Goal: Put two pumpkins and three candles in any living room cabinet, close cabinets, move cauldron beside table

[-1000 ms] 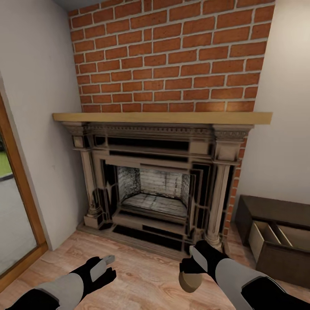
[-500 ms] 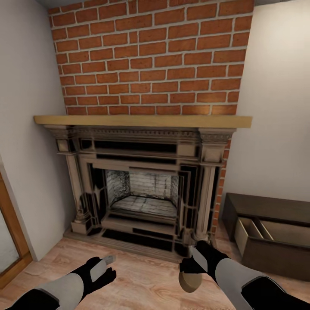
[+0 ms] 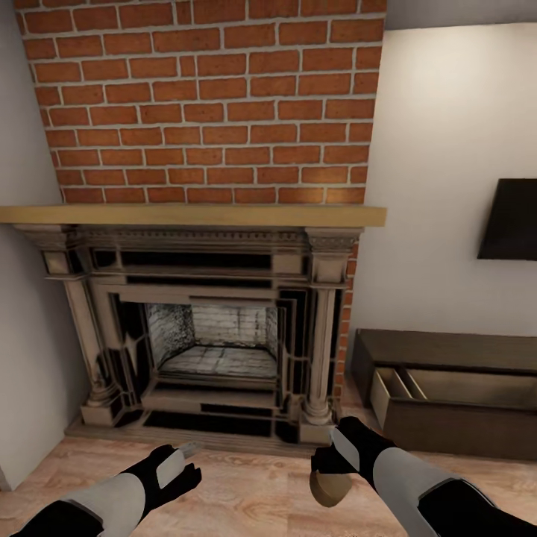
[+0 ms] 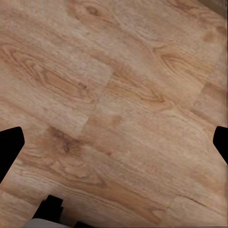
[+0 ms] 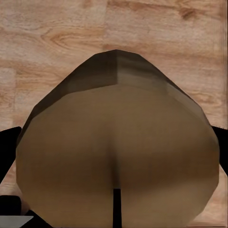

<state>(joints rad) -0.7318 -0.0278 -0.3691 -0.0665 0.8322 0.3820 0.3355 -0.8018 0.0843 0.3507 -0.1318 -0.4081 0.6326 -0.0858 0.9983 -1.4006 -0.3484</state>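
My right gripper (image 3: 328,468) hangs low over the wood floor, shut on a squat olive-brown candle (image 3: 330,488). The right wrist view looks straight at that candle (image 5: 118,152), its thin wick showing, with the dark fingertips (image 5: 8,142) at either side. Beside it, my left gripper (image 3: 183,456) is open and holds nothing; in the left wrist view its fingertips (image 4: 9,147) stand wide apart over bare floorboards. The low dark-brown cabinet (image 3: 477,350) stands against the right wall, one drawer (image 3: 418,388) pulled out with a pale interior. Pumpkins, cauldron and table are out of view.
A brick fireplace (image 3: 216,335) with a pale wooden mantel (image 3: 194,215) stands straight ahead, its stone hearth step just beyond my grippers. A dark flat screen (image 3: 511,220) hangs on the white wall above the cabinet. Wood floor (image 3: 253,492) lies under both arms.
The camera has swung to the right: fireplace and mantel slid left in the picture, the door frame left the view, and more of the cabinet plus the screen appeared. Both grippers keep their pose.
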